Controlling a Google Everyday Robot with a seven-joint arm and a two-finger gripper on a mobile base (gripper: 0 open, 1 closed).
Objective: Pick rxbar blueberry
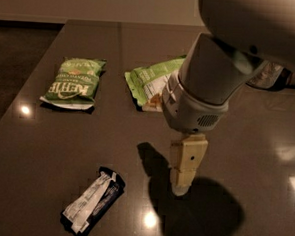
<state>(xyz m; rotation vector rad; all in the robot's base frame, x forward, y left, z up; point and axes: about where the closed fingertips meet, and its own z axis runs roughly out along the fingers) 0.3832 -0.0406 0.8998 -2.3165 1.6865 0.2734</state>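
- Camera view: the rxbar blueberry lies flat on the dark table in the lower left of the frame. It is a slim dark-wrapped bar with a crinkled white strip along its length, and it is set at a slant, one end pointing to the upper right.
- The gripper hangs in the lower middle of the frame under the bulky arm. It points straight down, and its tip is clearly above the table. It is seen edge-on, so I cannot tell whether it is spread or pressed together. It holds nothing that shows.
- The gripper stands to the right of the bar and apart from it, with bare table and the arm's shadow between them.
- Two green chip bags lie farther back. One is at the upper left. The other is at the upper middle, partly hidden behind the arm. Neither is the target.
- Judged from this, the step in hand is the approach, and no grasp has yet been made.
- The next move calls for shifting the gripper left and toward the bottom of the frame until it is over the middle of the bar.
- The wrist should then turn so the gripper closes across the bar's narrow width, not along its slanted length.
- The bar lies flat and thin, so the descent has to reach nearly to the table.
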